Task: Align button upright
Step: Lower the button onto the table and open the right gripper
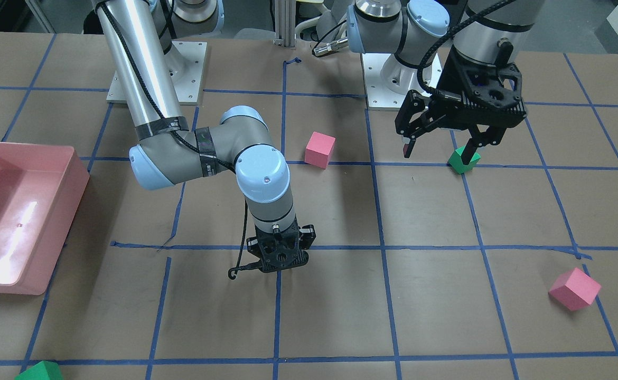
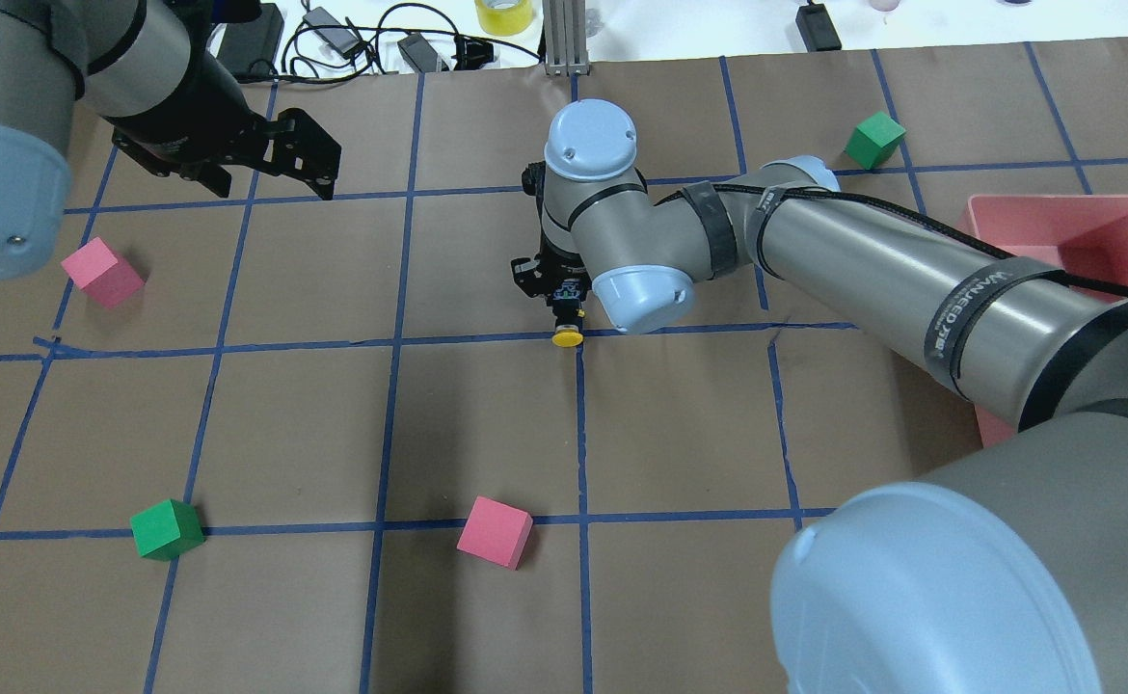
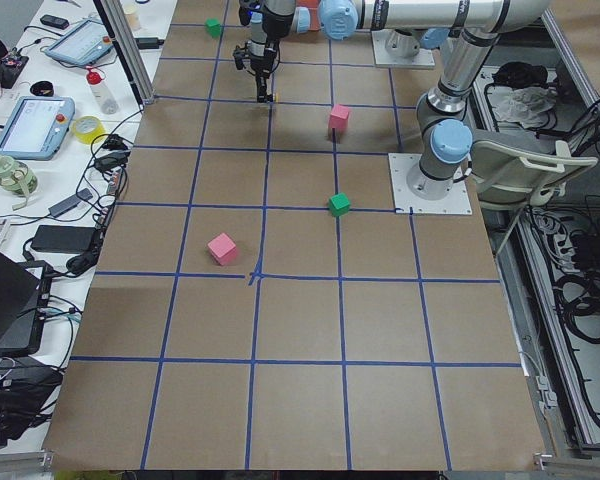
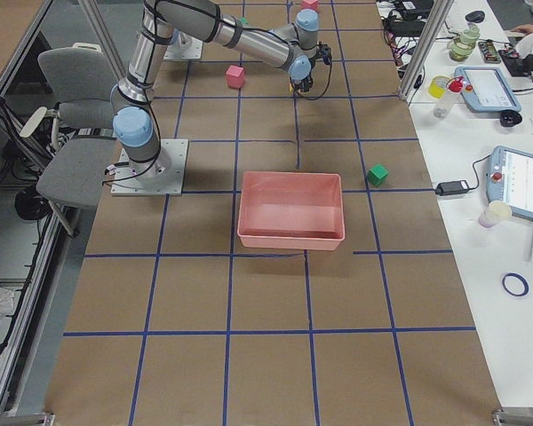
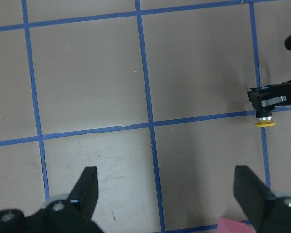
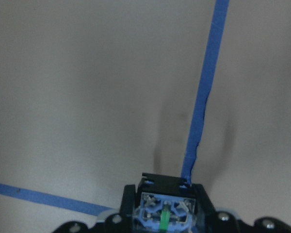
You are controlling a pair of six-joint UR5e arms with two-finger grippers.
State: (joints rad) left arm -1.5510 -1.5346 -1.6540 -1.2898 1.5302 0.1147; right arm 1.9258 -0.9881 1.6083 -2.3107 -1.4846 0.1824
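The button has a yellow cap [image 2: 567, 337] and a black collar. My right gripper [image 2: 562, 294] is shut on it over a blue tape crossing at the table's middle. The cap points down toward the table, and I cannot tell whether it touches. The left wrist view shows the cap [image 5: 265, 124] under the right gripper's fingers [image 5: 271, 99]. The right wrist view shows the button's base [image 6: 165, 213] facing the camera between the jaws. In the front view the right gripper [image 1: 280, 261] hides the button. My left gripper [image 1: 438, 145] is open, empty and raised well off the table.
Pink cubes [image 2: 494, 532] [image 2: 102, 273] and green cubes [image 2: 167, 529] [image 2: 874, 139] lie scattered around. A pink bin [image 2: 1056, 212] stands at the table's right side. In the front view one green cube [image 1: 464, 161] shows behind the left gripper's finger.
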